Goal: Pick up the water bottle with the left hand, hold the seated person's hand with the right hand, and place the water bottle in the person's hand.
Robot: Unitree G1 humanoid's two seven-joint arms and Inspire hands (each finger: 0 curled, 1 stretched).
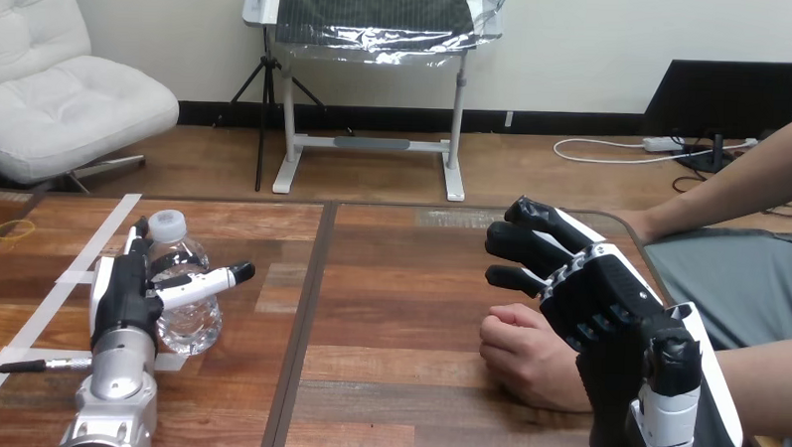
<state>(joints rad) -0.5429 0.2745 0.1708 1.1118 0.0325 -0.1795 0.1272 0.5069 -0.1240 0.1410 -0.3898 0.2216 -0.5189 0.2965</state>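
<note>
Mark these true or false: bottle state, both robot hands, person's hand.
1. The water bottle stands upright on the table, cap on. True.
2. The person's hand holds the bottle. False: it is a closed fist resting on the table at the view's right, far from the bottle.
3. The left hand is on the bottle, thumb across its front. True.
4. The right hand is curled round the person's hand. False: its fingers are stretched out and it sits over the person's hand without clasping it.
</note>
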